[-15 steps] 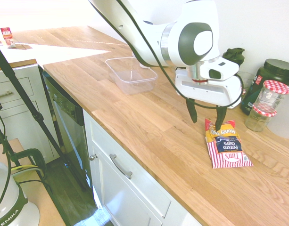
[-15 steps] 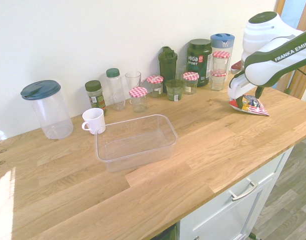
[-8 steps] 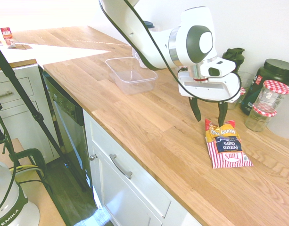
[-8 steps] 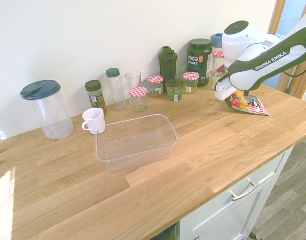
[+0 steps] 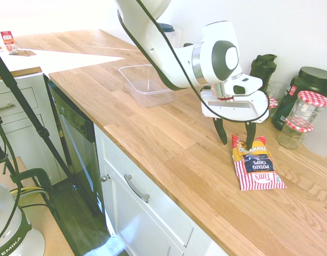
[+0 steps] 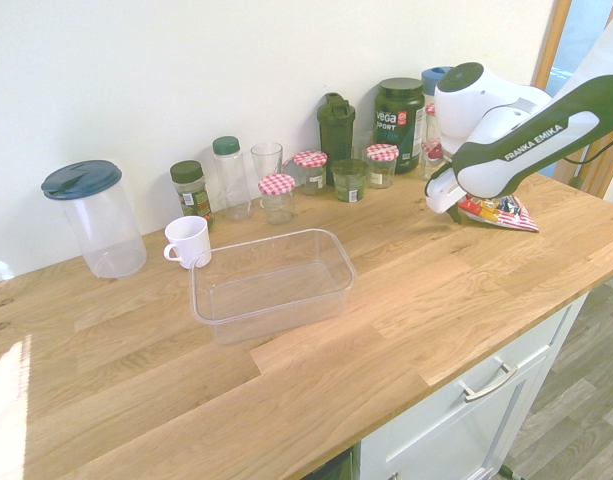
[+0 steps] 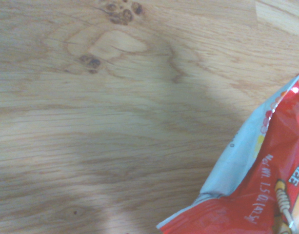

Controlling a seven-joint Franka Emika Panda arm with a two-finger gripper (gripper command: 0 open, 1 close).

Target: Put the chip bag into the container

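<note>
wooden countertop (image 5: 152, 128) | chip bag (image 5: 255, 164) lying flat | hand (image 5: 236, 140) spread at its top edge | container (image 6: 272, 283) well apart

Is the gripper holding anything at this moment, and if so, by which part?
Nothing is held. The gripper is open, its fingers straddling the top corner of the chip bag, which lies flat on the counter. The container sits apart.

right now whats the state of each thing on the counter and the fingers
chip bag: lying flat on the counter, not gripped
container: upright, lidless, empty
gripper: fingers open, one on the bag's top edge, the other off its side
pitcher: upright, blue lid on
white cup: upright
checked-lid jars: upright, lids on
</note>
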